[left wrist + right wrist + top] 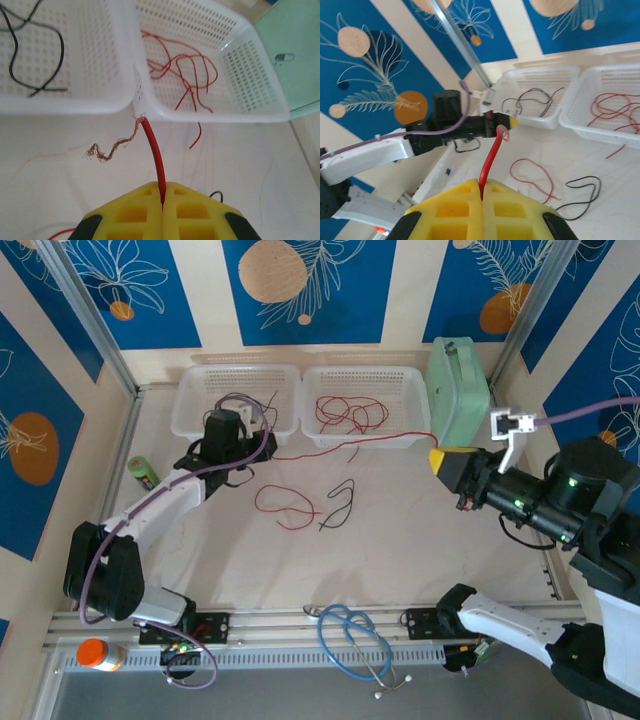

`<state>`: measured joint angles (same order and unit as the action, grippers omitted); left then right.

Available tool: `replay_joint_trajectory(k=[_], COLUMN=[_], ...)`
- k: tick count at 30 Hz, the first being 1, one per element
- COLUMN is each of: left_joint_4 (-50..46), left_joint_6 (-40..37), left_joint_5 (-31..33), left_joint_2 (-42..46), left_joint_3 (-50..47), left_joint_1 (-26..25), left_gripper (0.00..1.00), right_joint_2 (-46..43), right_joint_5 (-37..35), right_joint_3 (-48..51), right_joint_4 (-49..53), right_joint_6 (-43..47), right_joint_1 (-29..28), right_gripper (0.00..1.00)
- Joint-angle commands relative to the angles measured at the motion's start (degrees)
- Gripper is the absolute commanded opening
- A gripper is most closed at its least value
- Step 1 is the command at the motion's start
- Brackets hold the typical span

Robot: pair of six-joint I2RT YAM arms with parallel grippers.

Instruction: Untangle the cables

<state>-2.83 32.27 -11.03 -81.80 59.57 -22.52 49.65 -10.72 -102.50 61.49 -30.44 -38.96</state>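
While tight in left end effector [162, 192] and right end effector [481, 187] alike — a thin red cable [155, 150], tip frayed copper.

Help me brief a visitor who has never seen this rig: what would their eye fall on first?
First, the red cable pinched in the shut left claw, its tip frayed into bare copper strands; seen from above it appears to run across to the right claw, also shut on a red end. Next, two white baskets at the far edge: the left basket holds black cables, the right basket red cables.
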Motion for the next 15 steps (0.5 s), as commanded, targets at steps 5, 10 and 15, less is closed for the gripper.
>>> replay_joint_trajectory(k=[5, 10, 15], left_joint_4=[-3.4, -3.3, -1.1], left_joint_6=[-2.7, -2.3, -1.8], left_joint_5=[0.2, -2.2, -5.7], left_joint_2=[-1.2, -6.3, -15.0], left_joint_3=[10.1, 18.8, 28.0], left_joint_1=[0.7, 0.6, -0.6], left_gripper=[0.00, 0.00, 0.00], right_joint_2=[0.2, 4.1, 11.1], right_joint_5=[-11.0, -17.9, -9.9], right_joint_3=[4.1, 5.3, 6.1], right_joint_4=[1.2, 0.4, -4.4], right_joint_6=[0.2, 2.5, 5.6], right_joint_1=[0.4, 3.6, 15.6], right_gripper=[0.00, 0.00, 0.00])
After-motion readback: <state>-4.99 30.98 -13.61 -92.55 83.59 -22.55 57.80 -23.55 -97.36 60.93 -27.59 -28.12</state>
